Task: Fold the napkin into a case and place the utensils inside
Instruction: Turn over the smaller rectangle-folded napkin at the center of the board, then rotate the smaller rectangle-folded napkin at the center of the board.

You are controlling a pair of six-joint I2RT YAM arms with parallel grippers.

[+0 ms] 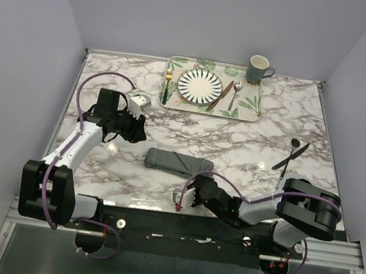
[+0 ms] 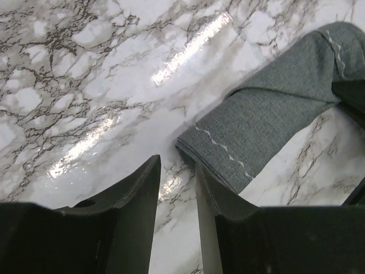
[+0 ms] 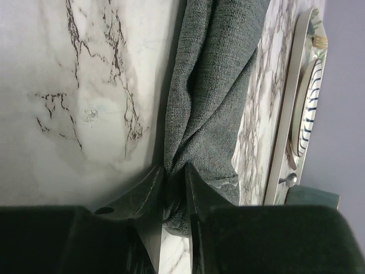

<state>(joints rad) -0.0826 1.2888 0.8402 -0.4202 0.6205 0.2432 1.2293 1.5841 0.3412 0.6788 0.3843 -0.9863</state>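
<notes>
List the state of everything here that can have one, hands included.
napkin: folded into a long narrow strip, lying on the table
left hand: open, empty, near the napkin's end
right hand: shut on a bunched fold of the napkin
fork: lying on the tray
knife: lying on the tray
spoon: lying on the tray
plate: flat on the tray, bare
mug: upright

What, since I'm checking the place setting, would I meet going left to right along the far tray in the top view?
gold fork → striped plate → brownish knife → silver spoon → dark mug
</notes>
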